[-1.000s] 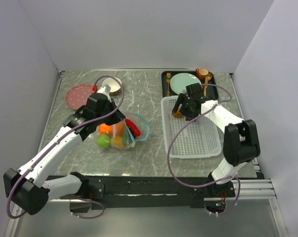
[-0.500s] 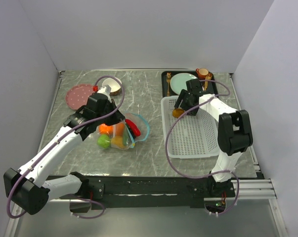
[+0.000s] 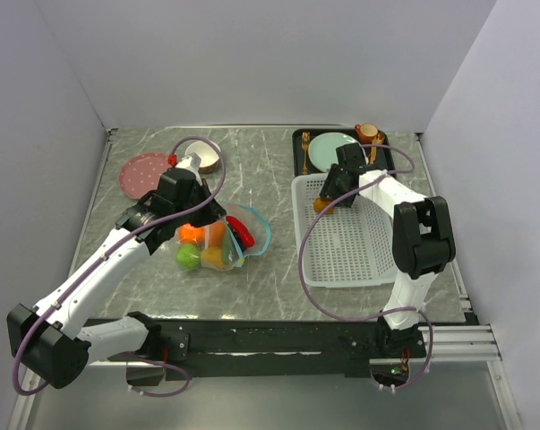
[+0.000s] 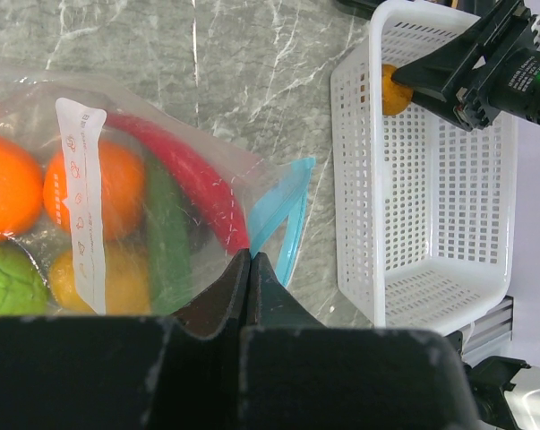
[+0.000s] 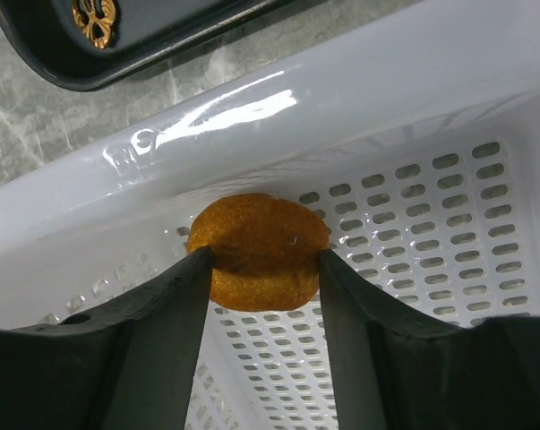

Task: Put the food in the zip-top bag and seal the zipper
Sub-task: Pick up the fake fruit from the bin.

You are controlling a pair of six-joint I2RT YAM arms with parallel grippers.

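Observation:
The clear zip-top bag [image 3: 223, 240] lies left of centre with food in it: two oranges [image 4: 117, 184], a green apple [image 4: 5, 278], a red chili [image 4: 189, 175] and a long green pepper [image 4: 167, 233]. Its teal zipper [image 4: 287, 215] gapes open toward the basket. My left gripper [image 4: 250, 255] is shut on the bag's edge by the zipper. A yellow-brown fruit [image 5: 259, 242] sits in the far left corner of the white mesh basket [image 3: 350, 269]. Both fingers of my right gripper [image 5: 262, 260] press its sides there.
Behind the basket a black tray [image 3: 298, 152] holds a teal plate [image 3: 334, 148], a gold fork and a small cup [image 3: 367, 133]. A pink plate [image 3: 142, 173] and a small bowl [image 3: 207, 159] lie at the far left. Walls close in on three sides.
My right gripper has shifted toward the basket's far left corner and closed its fingers onto the yellow-brown fruit. The left arm and the bag have not moved.

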